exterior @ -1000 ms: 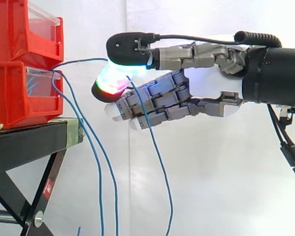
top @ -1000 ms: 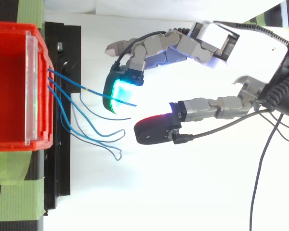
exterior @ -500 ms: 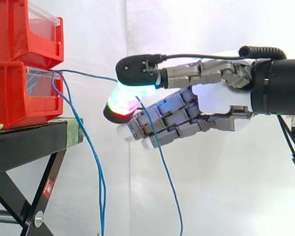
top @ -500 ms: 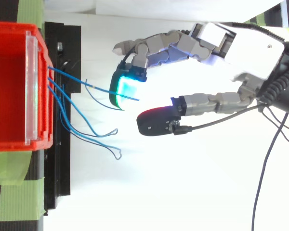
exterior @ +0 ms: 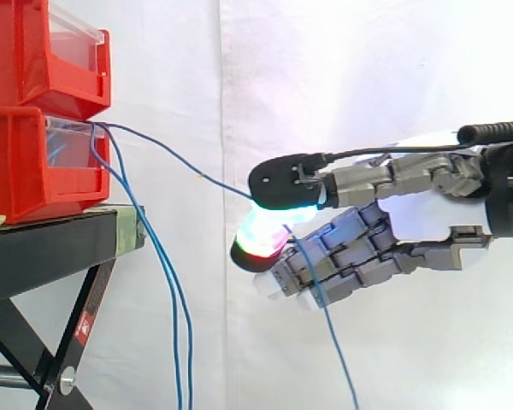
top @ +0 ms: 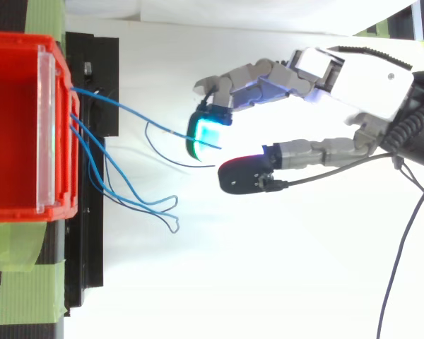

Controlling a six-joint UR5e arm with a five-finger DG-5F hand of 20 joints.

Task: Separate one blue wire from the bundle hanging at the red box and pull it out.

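One blue wire [exterior: 204, 177] clamped in the robot hand [exterior: 419, 222], other wires [exterior: 175, 329] slack by the red bin [exterior: 34, 162].

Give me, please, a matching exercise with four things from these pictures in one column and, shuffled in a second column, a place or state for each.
Column one:
1. hand
2. pinched wire
3. loose wires
4. red box

Column two:
A. stretched from the red box to the hand
B. sitting on the black stand
C. shut on a blue wire
D. hanging down beside the stand

Pairs: 1-C, 2-A, 3-D, 4-B
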